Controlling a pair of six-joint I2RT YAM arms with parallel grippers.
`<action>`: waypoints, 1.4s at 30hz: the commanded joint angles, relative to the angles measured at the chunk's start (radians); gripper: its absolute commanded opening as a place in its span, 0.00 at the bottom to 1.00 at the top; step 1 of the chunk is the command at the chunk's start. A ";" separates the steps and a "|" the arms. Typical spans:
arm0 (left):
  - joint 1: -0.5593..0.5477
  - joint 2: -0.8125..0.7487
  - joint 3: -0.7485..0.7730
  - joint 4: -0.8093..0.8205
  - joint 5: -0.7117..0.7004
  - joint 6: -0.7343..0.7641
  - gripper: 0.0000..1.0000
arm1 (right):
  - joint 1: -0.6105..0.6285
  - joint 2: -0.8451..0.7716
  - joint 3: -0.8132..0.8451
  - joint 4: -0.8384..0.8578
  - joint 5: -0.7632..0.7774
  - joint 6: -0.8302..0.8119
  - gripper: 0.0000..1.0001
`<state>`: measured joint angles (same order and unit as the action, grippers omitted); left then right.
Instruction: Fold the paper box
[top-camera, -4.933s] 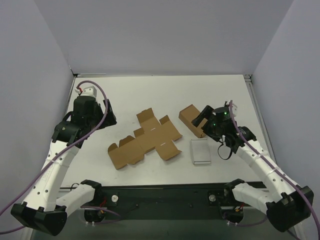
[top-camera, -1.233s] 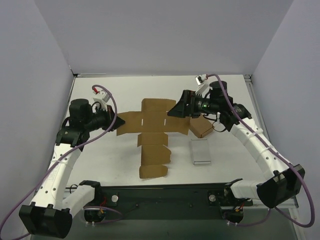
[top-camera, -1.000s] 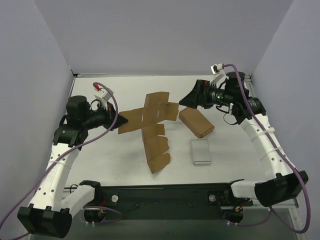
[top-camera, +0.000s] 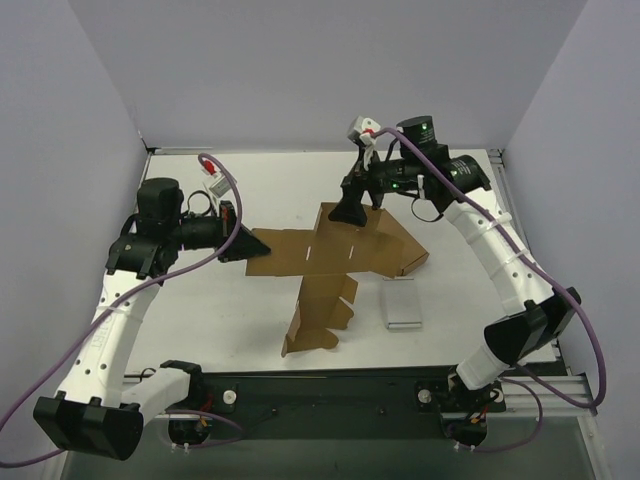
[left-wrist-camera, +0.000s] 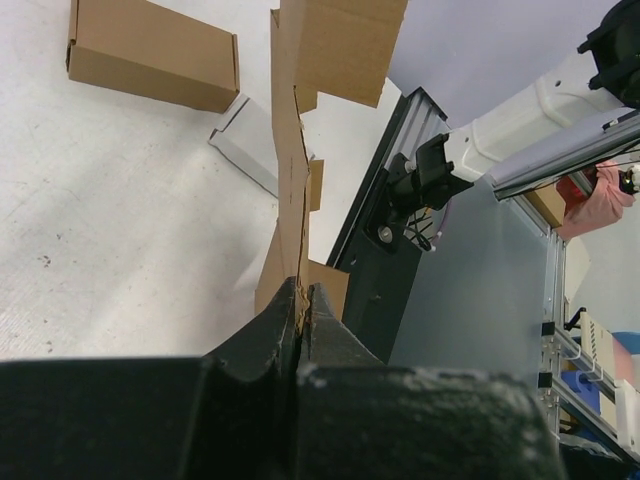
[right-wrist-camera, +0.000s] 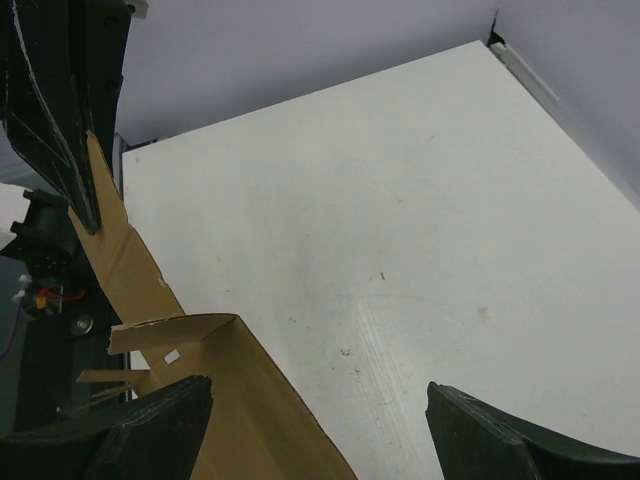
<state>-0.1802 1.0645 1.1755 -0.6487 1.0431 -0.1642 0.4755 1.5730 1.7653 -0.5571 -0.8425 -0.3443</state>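
Cardboard in mid-air: the paper box, one flat, many-flapped brown sheet not yet folded, hangs over the middle of the worktop. The left gripper pinches the end nearest the left edge, and the left wrist view shows its jaws clamped tight on the sheet's rim. From that grip the sheet's long axis runs straight across toward the right edge. A second strip of flaps droops toward the near edge; whether its tip touches the surface cannot be told.

The right gripper hovers just above the flap nearest the far edge, fingers spread wide and holding nothing. Its own camera shows cardboard running in beside one finger. The right arm is thus the nearer one to the free end, with the sheet just below it, so a short closing reach looks the likely call.

Also on the worktop are one oblong brown carton, partly hidden by the sheet, and one white-grey slab, right of centre toward the near edge.
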 joint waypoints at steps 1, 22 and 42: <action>-0.007 -0.001 0.065 0.000 0.035 -0.006 0.00 | 0.012 0.021 0.056 -0.066 -0.145 -0.050 0.89; -0.008 -0.044 0.090 -0.062 -0.083 0.023 0.00 | 0.060 -0.039 -0.121 -0.078 -0.222 0.090 0.48; -0.039 -0.075 0.055 -0.071 0.005 -0.014 0.00 | 0.114 -0.114 -0.279 0.081 0.154 -0.081 0.76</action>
<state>-0.2085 1.0210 1.2148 -0.7582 0.9901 -0.1734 0.5850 1.5135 1.5131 -0.5568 -0.7265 -0.3843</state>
